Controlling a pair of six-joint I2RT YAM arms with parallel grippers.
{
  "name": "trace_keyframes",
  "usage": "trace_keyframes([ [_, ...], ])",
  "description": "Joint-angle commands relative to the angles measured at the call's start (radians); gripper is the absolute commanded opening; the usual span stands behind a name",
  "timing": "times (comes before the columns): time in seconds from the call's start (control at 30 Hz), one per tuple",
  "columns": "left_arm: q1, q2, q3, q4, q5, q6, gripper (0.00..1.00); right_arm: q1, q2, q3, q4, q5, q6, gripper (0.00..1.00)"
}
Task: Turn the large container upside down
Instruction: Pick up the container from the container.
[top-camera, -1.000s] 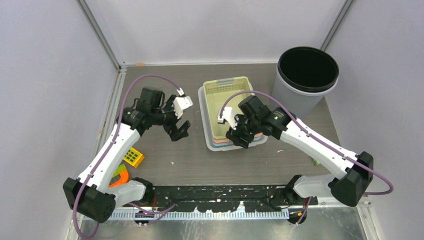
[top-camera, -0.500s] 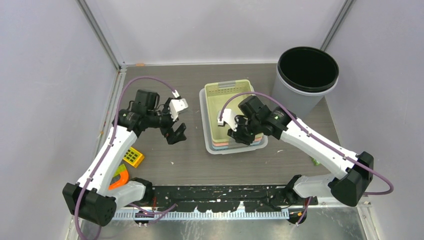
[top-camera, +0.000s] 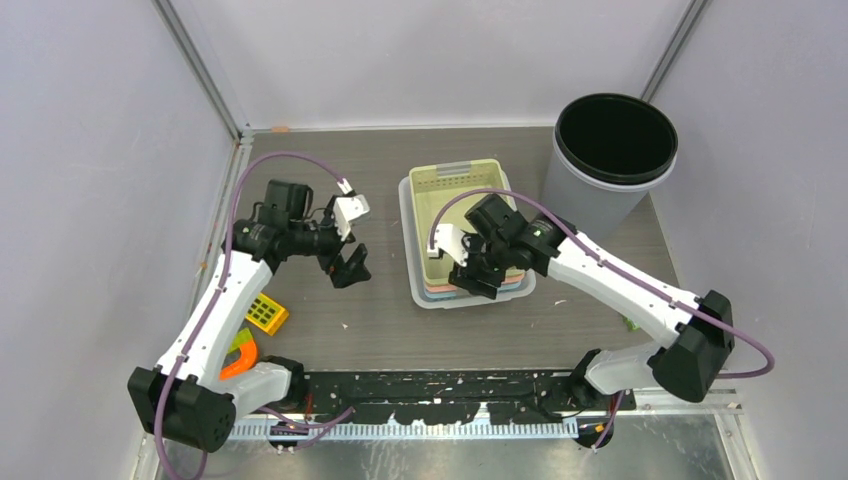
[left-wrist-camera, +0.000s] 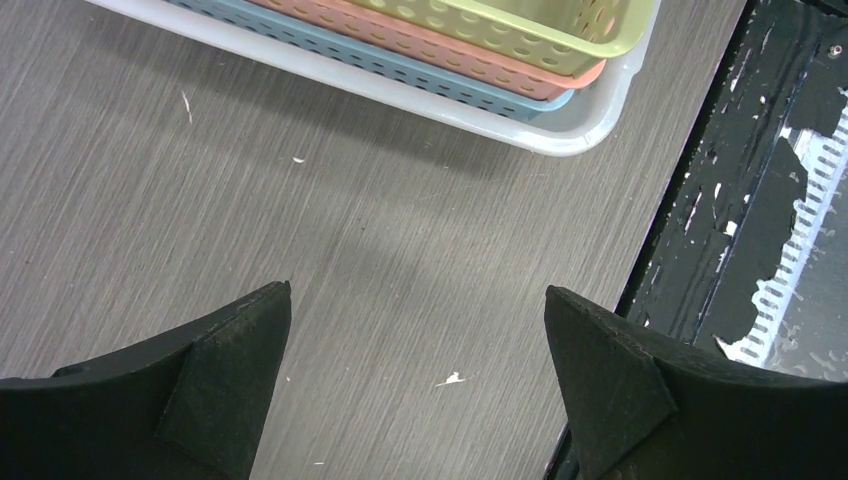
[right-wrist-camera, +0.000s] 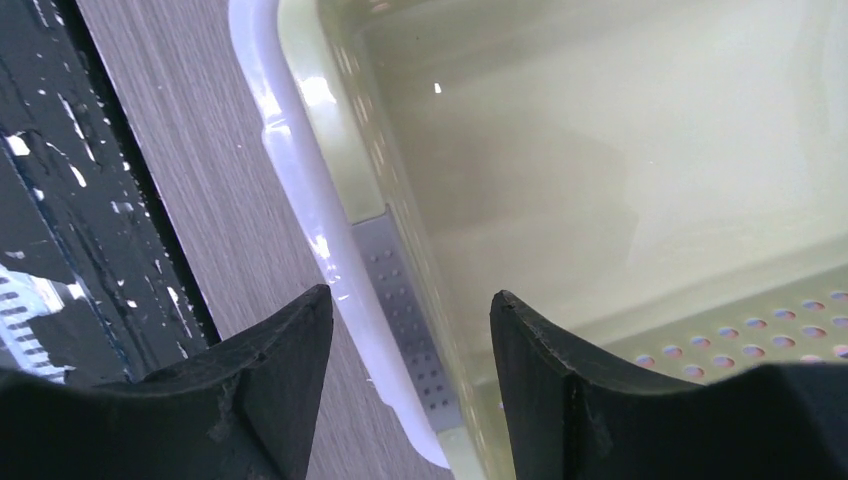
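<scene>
A stack of nested baskets sits mid-table: a white outer basket holding a blue, an orange and a yellow-green one. A large grey bin with a black inside stands upright at the back right. My right gripper is open, with its jaws on either side of the stack's near rim. In the right wrist view one finger is outside the white rim and the other inside the yellow-green basket. My left gripper is open and empty over bare table left of the stack.
A yellow block and an orange-and-green object lie at the near left. A small green bit lies at the near right. The black base rail runs along the near edge. The stack's corner shows in the left wrist view.
My left gripper has barely moved. My right gripper has shifted slightly down at the stack's near rim.
</scene>
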Motion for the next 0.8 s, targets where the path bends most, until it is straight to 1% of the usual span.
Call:
trace_keyframes([
  [0.0, 0.011, -0.011, -0.005, 0.035, 0.044, -0.003, 1.0, 0.006, 0.046, 0.04, -0.012, 0.038, -0.044, 0.61],
  [0.1, 0.014, -0.008, -0.005, 0.035, 0.05, -0.004, 1.0, 0.007, 0.067, 0.067, -0.055, 0.036, -0.053, 0.52],
  [0.23, 0.017, -0.005, -0.007, 0.038, 0.056, -0.007, 1.0, 0.007, 0.048, 0.095, -0.083, 0.017, -0.059, 0.41],
  [0.5, 0.022, 0.001, -0.008, 0.046, 0.056, -0.013, 1.0, 0.008, 0.005, 0.164, -0.125, -0.018, -0.06, 0.05],
  [0.53, 0.022, 0.001, -0.007, 0.046, 0.057, -0.014, 1.0, 0.008, 0.002, 0.17, -0.125, -0.018, -0.057, 0.01],
  [0.77, 0.023, -0.011, 0.017, 0.065, 0.037, -0.024, 1.0, 0.013, -0.045, 0.243, -0.119, -0.013, -0.027, 0.01],
])
